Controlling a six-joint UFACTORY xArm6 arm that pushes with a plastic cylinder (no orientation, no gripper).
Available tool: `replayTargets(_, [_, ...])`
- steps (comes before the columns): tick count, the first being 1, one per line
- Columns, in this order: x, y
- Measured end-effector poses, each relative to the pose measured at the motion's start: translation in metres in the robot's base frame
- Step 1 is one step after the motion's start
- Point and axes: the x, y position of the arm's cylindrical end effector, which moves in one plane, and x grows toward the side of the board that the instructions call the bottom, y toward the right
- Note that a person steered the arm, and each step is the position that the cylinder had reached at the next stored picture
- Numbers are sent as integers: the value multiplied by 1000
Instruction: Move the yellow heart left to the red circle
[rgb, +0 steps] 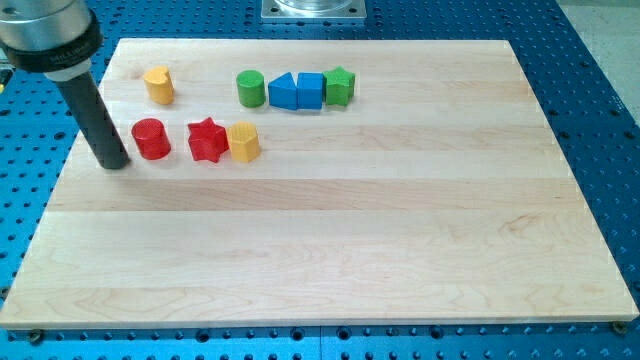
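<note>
The yellow heart (158, 84) sits near the board's top left. The red circle (151, 138) lies just below it, a short gap apart. My tip (115, 164) rests on the board just left of the red circle, close beside it; I cannot tell whether it touches. The dark rod rises from the tip toward the view's top left. The tip is below and left of the yellow heart.
A red star (207, 139) and a yellow pentagon-like block (243, 142) sit side by side right of the red circle. Along the top stand a green circle (250, 88), blue triangle (283, 91), blue cube (311, 90) and green star (340, 86). The wooden board (350, 250) lies on a blue perforated table.
</note>
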Motion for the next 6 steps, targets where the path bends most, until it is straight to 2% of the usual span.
replayTargets(1, [-62,-7])
replayTargets(2, [-142,-2])
replayTargets(3, [-173,17])
replayTargets(4, [-132,53])
replayTargets(5, [-101,40])
replayTargets(6, [-96,43])
